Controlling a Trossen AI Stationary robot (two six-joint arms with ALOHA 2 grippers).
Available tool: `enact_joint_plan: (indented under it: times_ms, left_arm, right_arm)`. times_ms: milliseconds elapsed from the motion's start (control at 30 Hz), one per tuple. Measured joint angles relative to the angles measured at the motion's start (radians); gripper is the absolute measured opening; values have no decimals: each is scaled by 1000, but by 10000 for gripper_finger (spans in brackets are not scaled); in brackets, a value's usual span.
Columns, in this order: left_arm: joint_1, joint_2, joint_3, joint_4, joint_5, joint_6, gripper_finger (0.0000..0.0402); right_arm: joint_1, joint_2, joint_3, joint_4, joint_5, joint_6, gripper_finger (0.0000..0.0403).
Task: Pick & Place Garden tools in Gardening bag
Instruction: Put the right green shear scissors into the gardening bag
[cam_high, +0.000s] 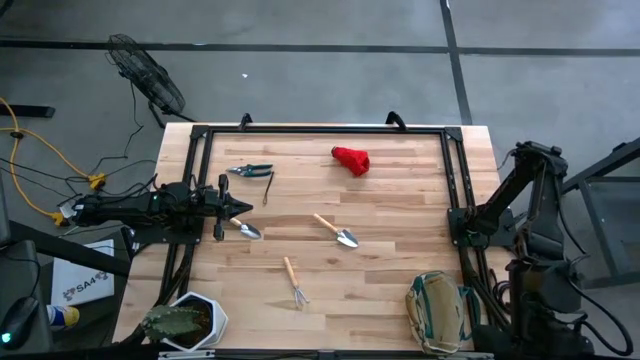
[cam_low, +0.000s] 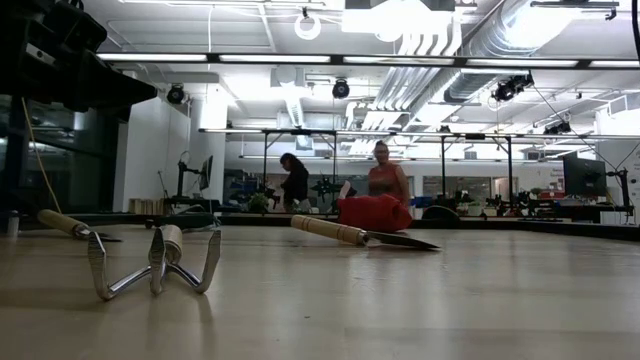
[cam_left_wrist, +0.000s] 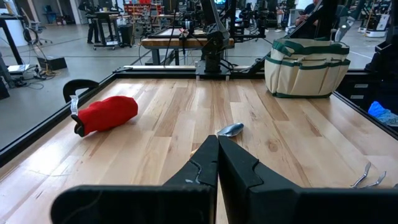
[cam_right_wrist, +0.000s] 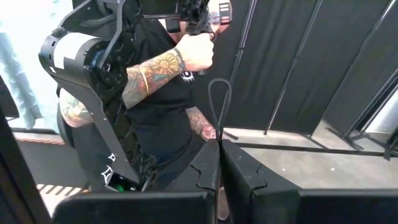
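Observation:
My left gripper (cam_high: 244, 208) (cam_left_wrist: 217, 142) is shut and level at the table's left edge, holding nothing. A trowel's metal blade (cam_high: 250, 232) (cam_left_wrist: 230, 129) lies on the table just beyond its fingertips. A second trowel (cam_high: 336, 230) (cam_low: 355, 234) lies mid-table, the pronged rake (cam_high: 294, 282) (cam_low: 155, 262) nearer the front, the green-handled shears (cam_high: 250, 170) at the far left, and the red lump (cam_high: 351, 159) (cam_left_wrist: 106, 114) at the back. The tan gardening bag (cam_high: 437, 312) (cam_left_wrist: 306, 67) stands at the near right corner. My right gripper (cam_right_wrist: 218, 144) is shut on a thin dark cord loop, pointing off the table.
A plant in a white hexagonal pot (cam_high: 188, 322) stands at the near left corner. A black frame (cam_high: 320, 130) rims the table. My right arm (cam_high: 530, 215) stands beyond the right edge, facing a person (cam_right_wrist: 161, 93) and black curtains. People (cam_low: 385, 170) show far behind the table.

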Motion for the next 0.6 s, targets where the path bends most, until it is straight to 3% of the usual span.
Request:
enact_joint_plan:
  times_ms: [300,600]
  left_arm:
    - [0,0,0,0,0,0,1]
    - [0,0,0,0,0,0,1]
  right_arm:
    - [-69,5,-1,11,59,-2,3]
    - [-151,3,-3,-24,36,0,3]
